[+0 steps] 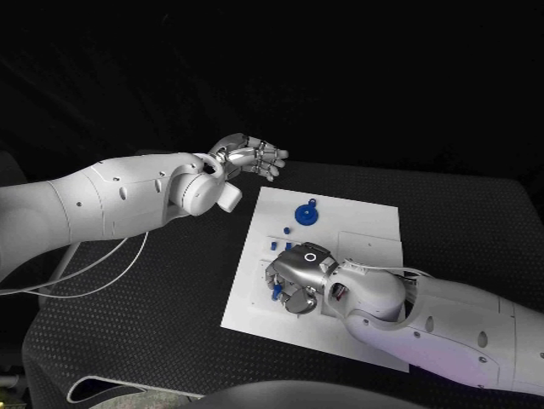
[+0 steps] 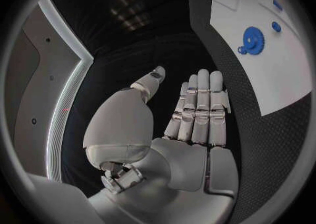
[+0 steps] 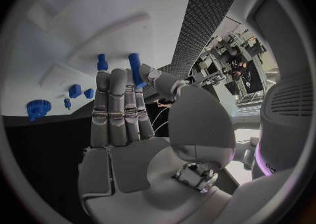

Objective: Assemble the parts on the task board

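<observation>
The white task board (image 1: 357, 230) lies in the middle of the table. A blue gear (image 1: 306, 213) sits near its far edge, with three small blue parts (image 1: 282, 246) just nearer. My right hand (image 1: 299, 277) is low over the board's near left part and pinches a blue peg (image 3: 135, 68) between thumb and a fingertip, the other fingers straight. Beyond the fingers on the board are another blue peg (image 3: 102, 61), small blue parts (image 3: 74, 90) and the gear (image 3: 38, 109). My left hand (image 1: 247, 158) hovers past the board's far left corner, fingers straight, thumb apart, holding nothing.
The black table (image 1: 137, 332) surrounds the board on all sides. White cables (image 1: 100, 268) hang under my left arm over the table's left part. The board (image 2: 263, 50) with the gear (image 2: 252, 38) lies off to the side of my left hand (image 2: 197, 113).
</observation>
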You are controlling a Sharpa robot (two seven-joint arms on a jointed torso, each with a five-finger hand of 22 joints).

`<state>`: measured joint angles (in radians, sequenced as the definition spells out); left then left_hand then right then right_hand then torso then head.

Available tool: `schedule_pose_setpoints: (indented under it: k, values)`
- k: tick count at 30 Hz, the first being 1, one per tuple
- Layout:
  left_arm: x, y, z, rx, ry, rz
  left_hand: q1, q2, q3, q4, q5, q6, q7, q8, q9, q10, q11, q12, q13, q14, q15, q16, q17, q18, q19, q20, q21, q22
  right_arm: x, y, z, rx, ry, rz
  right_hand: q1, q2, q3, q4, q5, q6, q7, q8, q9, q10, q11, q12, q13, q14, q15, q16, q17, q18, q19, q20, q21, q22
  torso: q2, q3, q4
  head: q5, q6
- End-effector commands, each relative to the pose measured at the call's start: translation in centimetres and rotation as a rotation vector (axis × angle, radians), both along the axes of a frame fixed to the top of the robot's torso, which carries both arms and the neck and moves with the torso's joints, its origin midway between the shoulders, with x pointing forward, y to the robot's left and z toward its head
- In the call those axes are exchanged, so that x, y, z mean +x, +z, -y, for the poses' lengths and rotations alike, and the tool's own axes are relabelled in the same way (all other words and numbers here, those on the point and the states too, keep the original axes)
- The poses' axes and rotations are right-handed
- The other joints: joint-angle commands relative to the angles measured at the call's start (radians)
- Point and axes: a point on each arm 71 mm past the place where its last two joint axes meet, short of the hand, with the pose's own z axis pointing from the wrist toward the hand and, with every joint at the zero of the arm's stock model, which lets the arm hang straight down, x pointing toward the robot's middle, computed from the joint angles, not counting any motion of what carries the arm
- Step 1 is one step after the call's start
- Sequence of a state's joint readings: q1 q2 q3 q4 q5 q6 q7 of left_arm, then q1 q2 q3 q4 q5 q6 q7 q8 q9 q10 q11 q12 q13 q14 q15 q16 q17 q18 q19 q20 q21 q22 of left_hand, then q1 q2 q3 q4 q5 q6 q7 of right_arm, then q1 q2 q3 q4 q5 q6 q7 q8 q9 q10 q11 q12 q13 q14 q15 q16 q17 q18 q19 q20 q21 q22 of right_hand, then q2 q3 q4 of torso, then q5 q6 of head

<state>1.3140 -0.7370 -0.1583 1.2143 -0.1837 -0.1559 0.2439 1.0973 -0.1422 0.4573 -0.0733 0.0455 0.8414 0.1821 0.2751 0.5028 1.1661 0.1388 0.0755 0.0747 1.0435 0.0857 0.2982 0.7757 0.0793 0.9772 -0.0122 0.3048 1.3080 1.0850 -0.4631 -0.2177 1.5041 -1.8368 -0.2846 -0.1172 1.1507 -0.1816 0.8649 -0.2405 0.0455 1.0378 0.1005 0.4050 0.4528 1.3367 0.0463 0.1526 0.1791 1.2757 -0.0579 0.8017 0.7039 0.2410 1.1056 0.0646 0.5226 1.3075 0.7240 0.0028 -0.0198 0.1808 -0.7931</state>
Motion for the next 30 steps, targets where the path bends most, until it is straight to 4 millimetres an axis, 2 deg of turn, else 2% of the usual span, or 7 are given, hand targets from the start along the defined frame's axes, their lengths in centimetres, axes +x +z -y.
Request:
schedule_pose_setpoints:
  k: [1, 13, 30]
  values:
    - [0.01, 0.05, 0.1, -0.011, -0.011, -0.001, -0.012, -0.001, 0.0, 0.007, 0.006, -0.008, 0.0, -0.006, -0.001, -0.004, 0.002, -0.005, -0.001, -0.007, 0.002, -0.005, 0.001, 0.029, -0.006, -0.001, 0.0, 0.022, -0.15, -0.08, -0.09, 0.003, 0.001, 0.001, -0.003, 0.006, 0.008, 0.001, 0.003, 0.007, -0.002, 0.003, 0.005, 0.004, 0.0, 0.003, 0.001, 0.0, -0.004, 0.003, 0.001, 0.021, 0.003, -0.002, 0.006, 0.023, 0.0, -0.0001, -0.0002, -0.004, 0.001]
    - [0.1, 0.0, 0.0, -0.01, -0.01, -0.003, -0.013, 0.0, 0.0, 0.008, 0.006, -0.008, 0.0, -0.006, -0.001, -0.005, 0.002, -0.005, -0.001, -0.007, 0.002, -0.006, 0.002, 0.03, -0.007, -0.001, 0.0, 0.022, -0.29, 0.03, -0.11, 0.013, 0.004, 0.0, -0.003, 0.006, 0.009, 0.001, 0.003, 0.007, -0.002, 0.003, 0.005, 0.004, 0.0, 0.003, 0.002, 0.001, -0.004, 0.003, 0.002, 0.021, 0.003, -0.002, 0.007, 0.023, 0.001, 0.0003, 0.0003, -0.002, -0.002]
    - [0.06, -0.12, 0.02, -0.011, -0.014, -0.008, -0.014, 0.0, -0.001, 0.01, 0.006, -0.01, 0.001, -0.006, -0.002, -0.006, 0.003, -0.005, -0.001, -0.008, 0.003, -0.006, 0.002, 0.03, -0.008, 0.0, 0.0, 0.023, 0.07, -0.42, -0.08, -0.029, -0.001, -0.009, -0.004, 0.006, 0.011, 0.001, 0.003, 0.007, -0.002, 0.003, 0.006, 0.004, 0.0, 0.002, 0.003, 0.001, -0.004, 0.003, 0.003, 0.021, 0.003, -0.002, 0.009, 0.023, 0.001, 0.0001, 0.0, -0.007, -0.002]
